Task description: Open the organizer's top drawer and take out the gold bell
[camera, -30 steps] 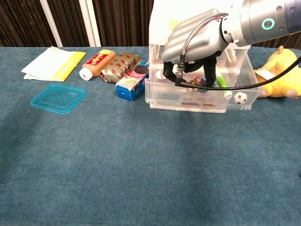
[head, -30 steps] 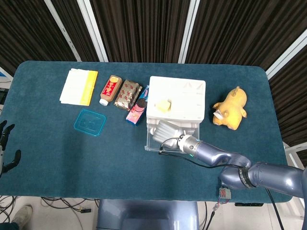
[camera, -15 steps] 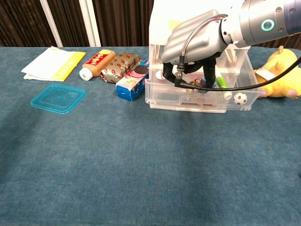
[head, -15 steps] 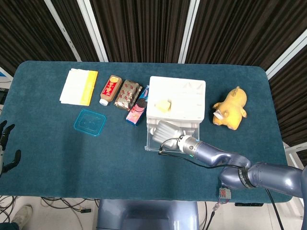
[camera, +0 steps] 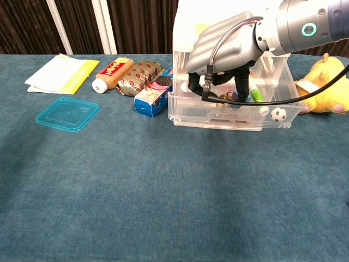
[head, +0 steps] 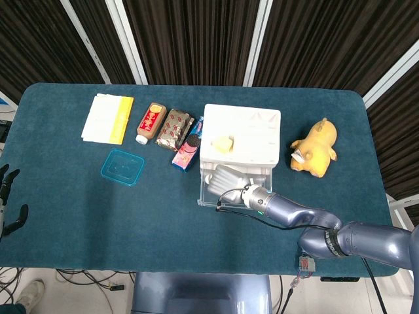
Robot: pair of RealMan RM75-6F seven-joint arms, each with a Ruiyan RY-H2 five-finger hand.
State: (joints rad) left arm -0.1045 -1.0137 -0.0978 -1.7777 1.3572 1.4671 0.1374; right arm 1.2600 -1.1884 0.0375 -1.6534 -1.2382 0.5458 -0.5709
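Now, right hand (camera: pixel 226 52): reaching into open top drawer (camera: pixel 229 112), fingers curled, grip unclear.
Left hand (head: pixel 8 199): fingers spread, holding nothing.

No readable text anywhere. Sauce bottle (camera: pixel 110 72), left of the right hand (camera: pixel 226 50), has a red-and-yellow label, characters too small to make out. Red-patterned snack pack (camera: pixel 139 77) and blue cookie box (camera: pixel 157 91) beside it show print only, illegible. Yellow-edged booklet (head: pixel 108 118) far left: nothing legible.
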